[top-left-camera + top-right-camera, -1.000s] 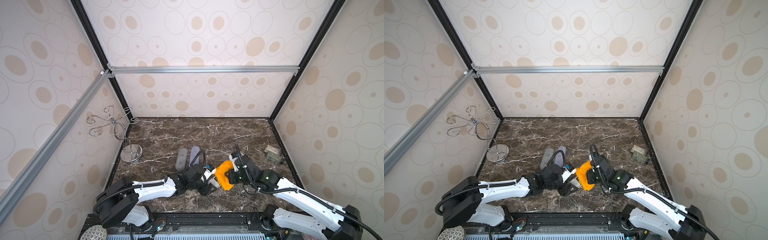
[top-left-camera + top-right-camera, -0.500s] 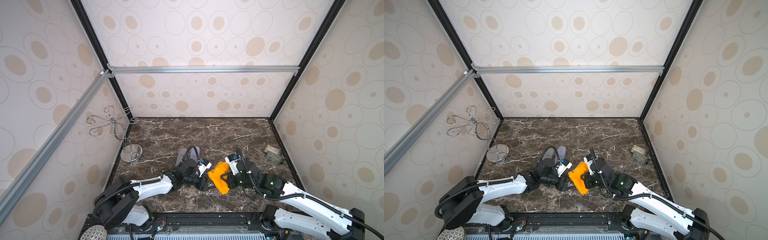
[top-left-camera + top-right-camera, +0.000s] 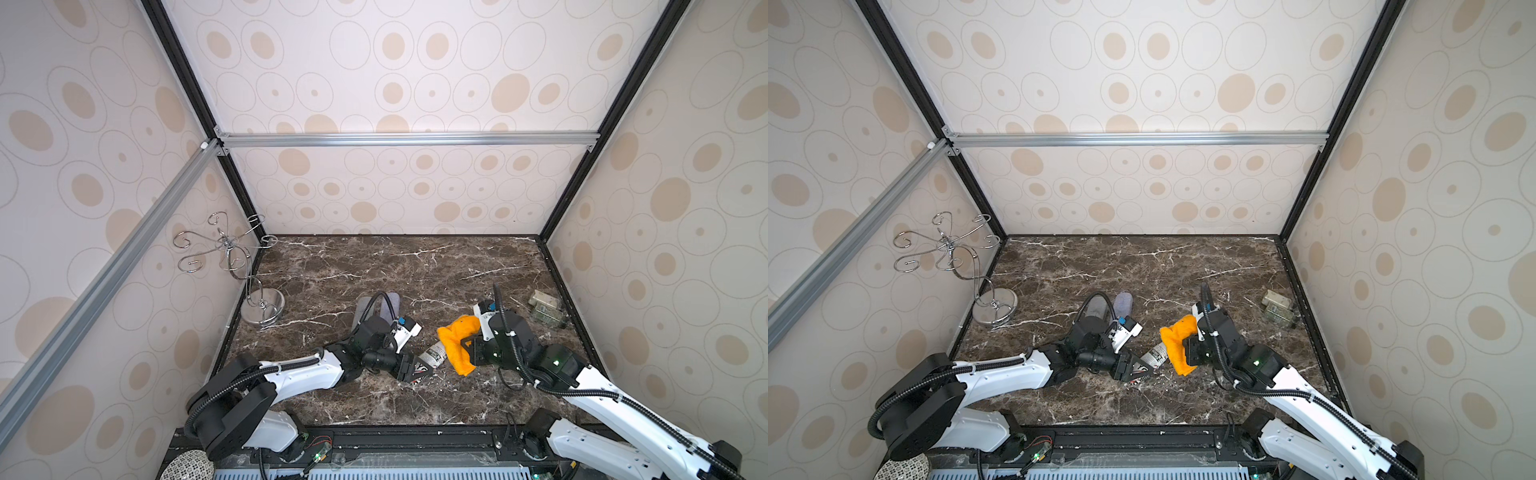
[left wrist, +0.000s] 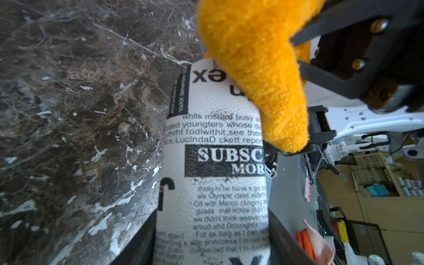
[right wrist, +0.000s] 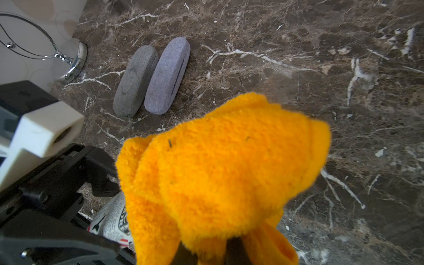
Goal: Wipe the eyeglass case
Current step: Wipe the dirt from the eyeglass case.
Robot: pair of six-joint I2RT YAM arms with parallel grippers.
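The eyeglass case (image 4: 218,160), white with black newspaper print, is held low over the marble floor with my left gripper (image 4: 211,238) shut on its near end. Both top views show it (image 3: 434,355) (image 3: 1154,355) sticking out of the left gripper (image 3: 415,368) toward the right arm. An orange fluffy cloth (image 5: 224,160) is bunched in my right gripper (image 5: 213,250), which is shut on it. The cloth (image 4: 257,68) (image 3: 455,340) hides only part of the case's far end. Whether cloth and case touch I cannot tell for sure.
A grey case (image 5: 135,80) and a lilac case (image 5: 168,73) lie side by side farther back, behind the left arm. A chrome wire stand (image 3: 262,307) is at the left wall. Small greenish boxes (image 3: 546,309) sit by the right wall.
The cloth shifted left along the case and came back a little to the right. The left wrist turned and moved slightly, still gripping the case.
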